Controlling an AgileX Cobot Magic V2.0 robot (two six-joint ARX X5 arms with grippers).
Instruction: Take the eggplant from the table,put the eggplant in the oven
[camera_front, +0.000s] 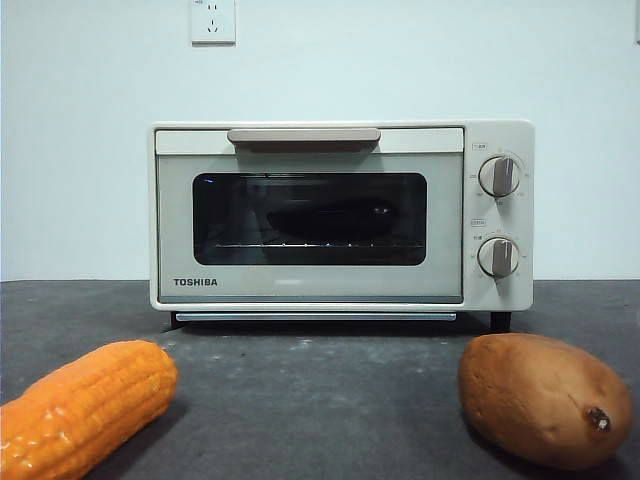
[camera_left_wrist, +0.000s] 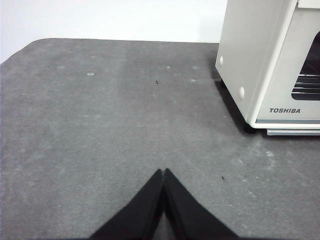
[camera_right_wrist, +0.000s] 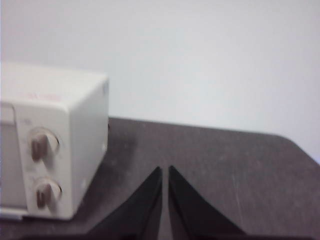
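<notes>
The cream-white Toshiba oven stands at the back of the dark grey table with its glass door closed. Behind the glass, the dark eggplant lies on the wire rack. My left gripper hovers over bare table to the oven's left, shut and holding nothing. My right gripper is off to the oven's knob side, also shut and empty. Neither arm shows in the front view.
An orange corn cob lies at the front left. At the front right rests a brown sweet potato. A wall socket sits on the white wall behind.
</notes>
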